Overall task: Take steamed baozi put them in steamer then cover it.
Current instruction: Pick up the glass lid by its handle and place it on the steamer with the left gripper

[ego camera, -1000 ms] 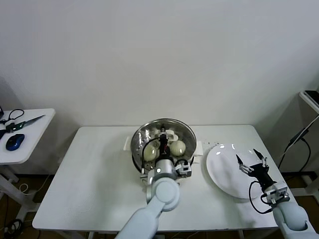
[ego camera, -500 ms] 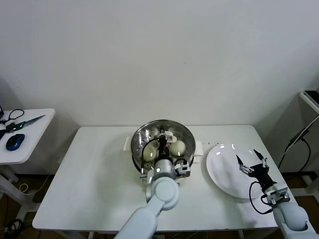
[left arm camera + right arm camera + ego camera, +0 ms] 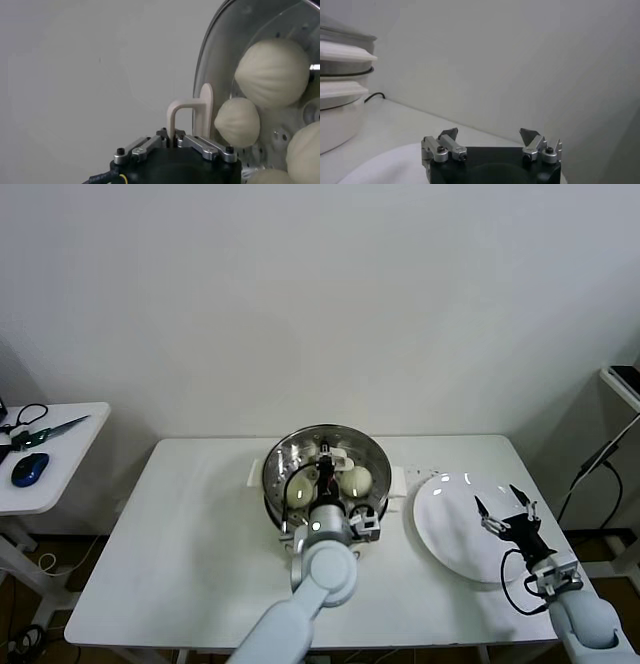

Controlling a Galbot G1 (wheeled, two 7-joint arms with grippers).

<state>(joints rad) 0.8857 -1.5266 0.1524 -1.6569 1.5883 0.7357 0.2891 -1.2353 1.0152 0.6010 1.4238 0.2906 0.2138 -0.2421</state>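
Now your left tool (image 3: 175, 142) is clenched on the cover (image 3: 192, 115) handle over the steamer (image 3: 277, 464); your right tool (image 3: 505, 506) hangs released above the plate (image 3: 440, 529).

I see a white table (image 3: 180, 544) in front of a plain light wall (image 3: 320, 294). On its right part lies a flat white plate (image 3: 455, 529). At far left stands a small side table (image 3: 55, 474); on it are a blue mouse (image 3: 30, 468) and scissors (image 3: 50, 430)
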